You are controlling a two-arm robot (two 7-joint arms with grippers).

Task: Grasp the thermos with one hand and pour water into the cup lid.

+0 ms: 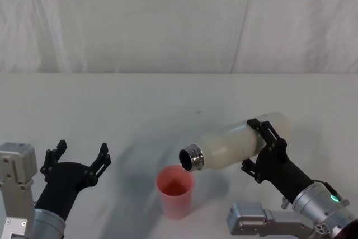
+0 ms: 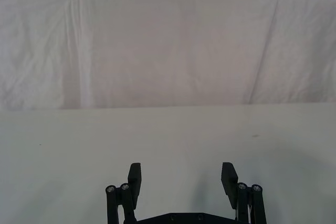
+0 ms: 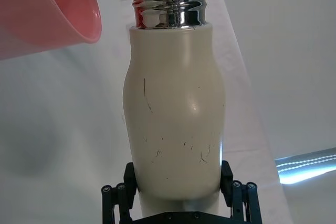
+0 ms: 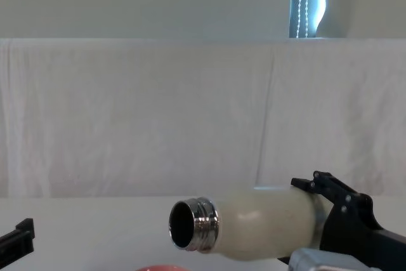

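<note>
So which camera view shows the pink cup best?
The head view: the whole cup stands on the table, just below the mouth of the tilted thermos held by the right gripper. The right wrist view shows part of its rim and wall, the chest view a sliver of rim.

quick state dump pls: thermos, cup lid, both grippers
thermos: uncapped, tipped near horizontal, steel mouth over the cup lid's rim
cup lid: upright on the table, open side up, contents hard to judge
right gripper: shut on the thermos body, holding it off the table
left gripper: open, holding nothing, parked at the robot's left above the table
</note>
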